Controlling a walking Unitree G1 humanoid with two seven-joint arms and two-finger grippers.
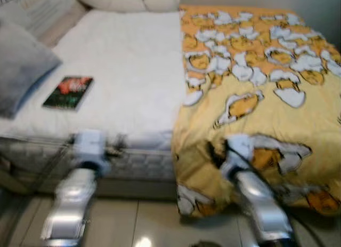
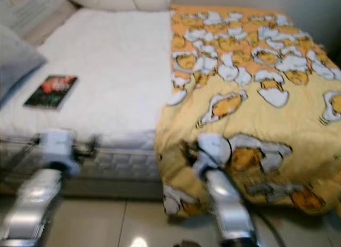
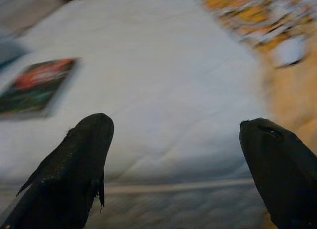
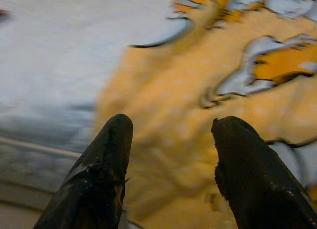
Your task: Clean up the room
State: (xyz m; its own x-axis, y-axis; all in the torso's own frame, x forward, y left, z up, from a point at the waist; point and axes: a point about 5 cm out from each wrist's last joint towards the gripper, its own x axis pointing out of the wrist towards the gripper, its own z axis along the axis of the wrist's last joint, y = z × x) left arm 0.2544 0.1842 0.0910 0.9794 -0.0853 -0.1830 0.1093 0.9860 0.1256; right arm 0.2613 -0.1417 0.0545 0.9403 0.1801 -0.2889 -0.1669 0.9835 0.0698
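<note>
Views blurred. Grey pillow (image 1: 21, 71) sits at the left edge of the white-sheeted bed (image 1: 133, 71). Dark rectangular book with a red-and-green cover (image 1: 68, 92) lies flat on the sheet just beside the pillow, near the bed's left front corner. Two cream pillows (image 1: 128, 0) sit along the head edge.

Left gripper (image 3: 173, 164) hovers off the bed's front edge, to the right of the book and well apart from it. Black fingers (image 3: 74, 164) are spread wide, nothing between them.

Yellow quilt with a white-and-orange cartoon print (image 1: 266, 97) covers the bed's right half and drapes over the front edge to the glossy tiled floor (image 1: 149, 220).

Right gripper (image 4: 171, 160) is at the quilt's draped front left corner, fingers apart, released, with quilt fabric seen between them; cannot tell whether it touches.
</note>
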